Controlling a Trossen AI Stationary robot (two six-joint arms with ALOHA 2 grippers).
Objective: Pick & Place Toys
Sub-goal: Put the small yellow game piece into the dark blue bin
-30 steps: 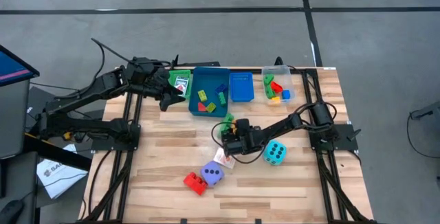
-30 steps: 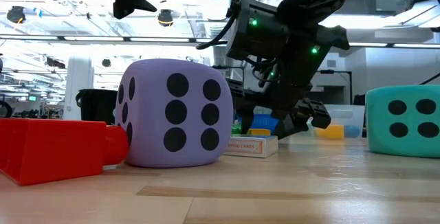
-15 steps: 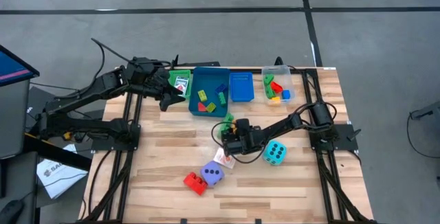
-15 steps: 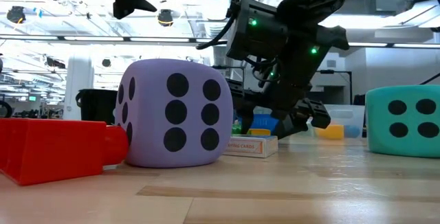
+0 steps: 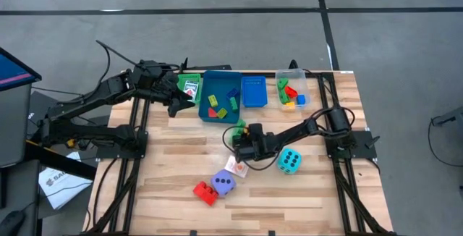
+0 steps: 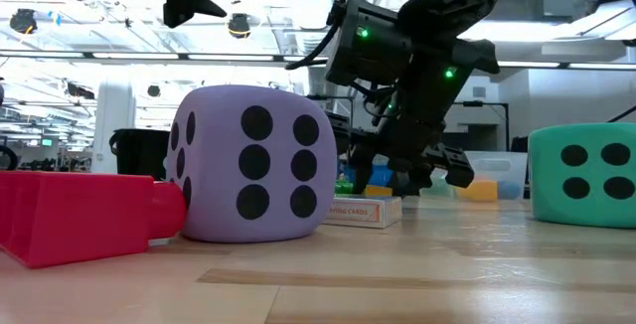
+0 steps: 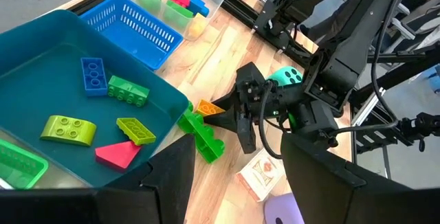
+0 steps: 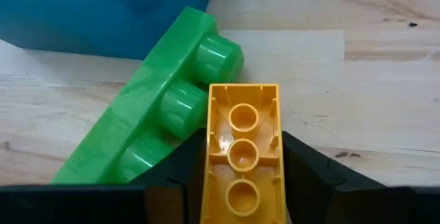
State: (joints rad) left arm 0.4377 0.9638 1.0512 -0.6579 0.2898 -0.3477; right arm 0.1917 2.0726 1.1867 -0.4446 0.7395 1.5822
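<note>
Toys: the orange brick (image 8: 242, 152) now sits clenched in your right pincer (image 5: 239, 139), not yet lifted beside the green brick (image 8: 161, 117), near the blue tray (image 5: 205, 113). The left pincer (image 5: 176, 104) hangs open, so binning comes next.

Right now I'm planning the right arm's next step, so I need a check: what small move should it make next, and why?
Probably lift straight up a little. The right gripper has its fingers on either side of the orange brick, which lies against the green brick beside the blue tray. A short rise should clear the green brick before carrying. The left gripper waits near the tray's left side.
</note>
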